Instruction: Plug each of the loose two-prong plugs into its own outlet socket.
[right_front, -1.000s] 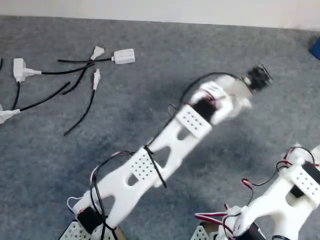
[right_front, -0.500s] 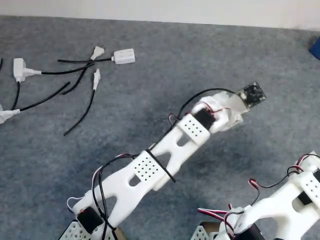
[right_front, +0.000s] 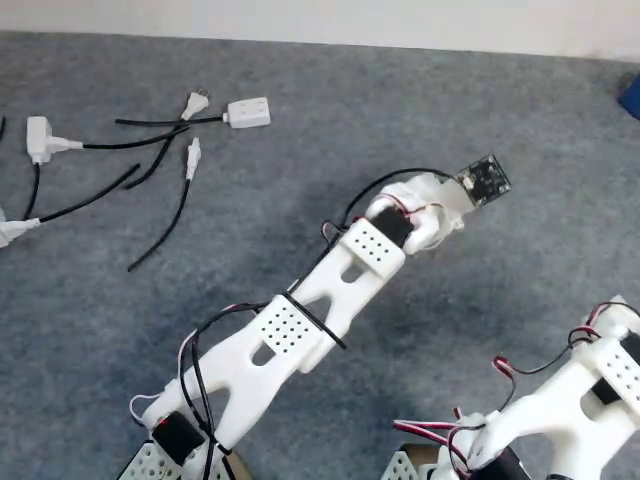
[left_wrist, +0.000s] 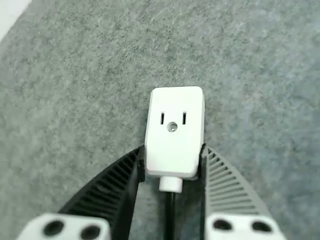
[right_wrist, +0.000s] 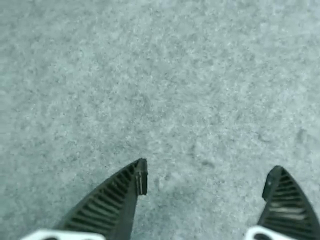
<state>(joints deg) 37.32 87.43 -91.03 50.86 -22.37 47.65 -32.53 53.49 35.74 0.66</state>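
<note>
The left jaws clamp a white outlet socket (left_wrist: 174, 131), its long axis running out between them, while the loose plugs (right_front: 193, 152) lie well apart on the carpet (right_front: 300, 120), nearer this arm than the right jaws, which stand apart.

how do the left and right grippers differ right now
The left gripper is clamped on a white outlet socket, its black cord running back between the jaws; the right gripper holds nothing. The left gripper's jaws sit narrow against the socket's sides; the right gripper's are spread wide. Both have black ribbed fingers above grey carpet.
</note>
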